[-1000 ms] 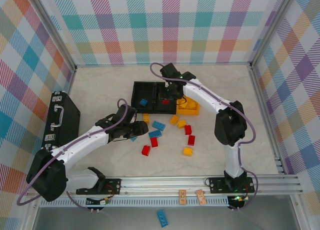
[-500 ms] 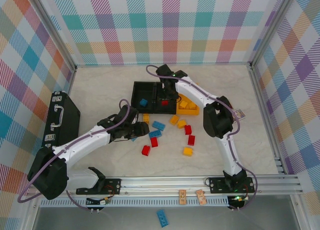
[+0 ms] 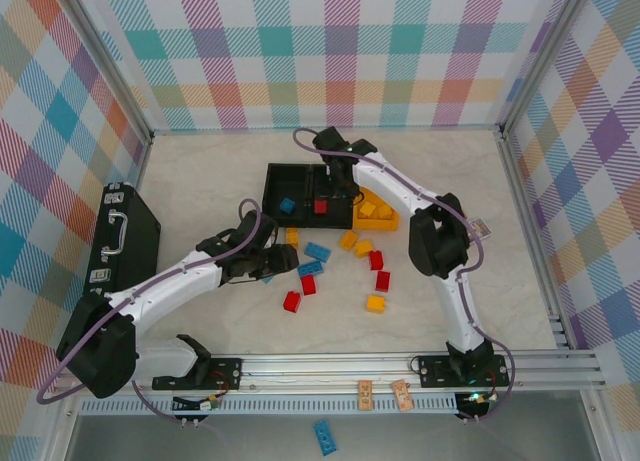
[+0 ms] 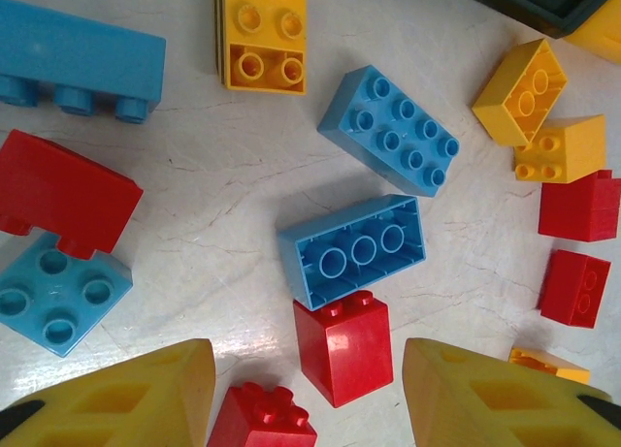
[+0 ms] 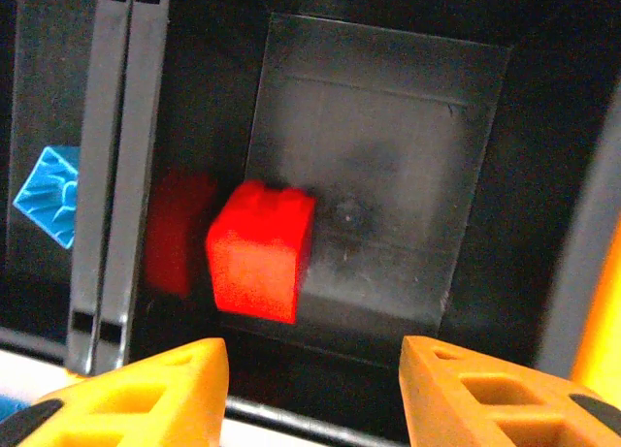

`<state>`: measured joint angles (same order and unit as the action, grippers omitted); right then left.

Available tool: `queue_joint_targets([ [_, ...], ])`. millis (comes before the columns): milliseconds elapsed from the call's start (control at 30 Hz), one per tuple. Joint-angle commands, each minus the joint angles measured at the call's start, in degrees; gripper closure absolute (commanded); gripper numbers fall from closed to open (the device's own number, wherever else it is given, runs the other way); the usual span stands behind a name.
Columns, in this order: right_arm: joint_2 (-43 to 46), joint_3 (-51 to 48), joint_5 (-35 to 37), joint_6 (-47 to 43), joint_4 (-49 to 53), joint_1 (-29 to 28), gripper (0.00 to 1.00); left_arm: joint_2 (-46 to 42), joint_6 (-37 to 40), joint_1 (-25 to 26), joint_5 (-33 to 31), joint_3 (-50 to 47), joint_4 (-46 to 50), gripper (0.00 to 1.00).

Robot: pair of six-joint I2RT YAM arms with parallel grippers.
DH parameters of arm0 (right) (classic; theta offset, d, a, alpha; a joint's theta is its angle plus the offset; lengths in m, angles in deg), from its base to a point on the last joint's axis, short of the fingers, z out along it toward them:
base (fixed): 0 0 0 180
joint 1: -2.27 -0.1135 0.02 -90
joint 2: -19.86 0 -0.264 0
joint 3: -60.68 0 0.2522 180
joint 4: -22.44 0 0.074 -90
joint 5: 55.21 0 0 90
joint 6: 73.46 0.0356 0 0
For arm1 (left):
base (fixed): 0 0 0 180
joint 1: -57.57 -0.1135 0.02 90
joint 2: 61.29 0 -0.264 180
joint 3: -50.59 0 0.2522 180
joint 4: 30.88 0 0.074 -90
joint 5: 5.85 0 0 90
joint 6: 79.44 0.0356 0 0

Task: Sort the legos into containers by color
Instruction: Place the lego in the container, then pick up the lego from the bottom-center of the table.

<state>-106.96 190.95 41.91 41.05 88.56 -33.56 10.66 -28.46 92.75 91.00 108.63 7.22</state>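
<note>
Three bins stand side by side: a black bin holding a blue brick, a middle black bin holding a red brick, and a yellow-orange bin with yellow bricks. My right gripper hovers open over the middle bin; the red brick lies on the bin floor below its gripper. Loose blue, red and yellow legos lie in front of the bins. My left gripper is open low over them, a red brick between its fingers, touching an upturned blue brick.
A larger black case with a handle lies at the left. Two small cards rest on the front rail, and a blue brick lies below it. Other loose bricks, such as a red one and a yellow one, crowd the middle.
The right arm's elbow has swung left while its gripper stayed over the middle black bin. The red brick in that bin sits slightly further left. The left gripper has barely moved.
</note>
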Motion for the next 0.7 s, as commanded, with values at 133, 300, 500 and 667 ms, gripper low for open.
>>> queue_joint_targets([
  [133, 14.24, -11.5, 0.19, -0.37, -3.09, -0.27, 0.51, 0.49, -0.36, 0.68, 0.17, -0.17, -1.48, 0.46],
  [300, 21.37, -20.85, -0.85, 0.88, -4.69, -0.35, 0.5, 0.98, 0.3, 1.24, 1.28, 0.31, -1.99, 0.46],
  [500, 30.31, -32.59, 0.33, 3.67, -5.28, -0.38, 0.41, 1.8, 3.79, 2.27, 5.22, 0.86, -2.78, 0.46],
  [667, 35.38, -39.97, -0.5, 7.28, -3.27, -0.38, 0.37, 1.6, 6.78, 4.05, 8.98, 0.48, -3.86, 0.44],
])
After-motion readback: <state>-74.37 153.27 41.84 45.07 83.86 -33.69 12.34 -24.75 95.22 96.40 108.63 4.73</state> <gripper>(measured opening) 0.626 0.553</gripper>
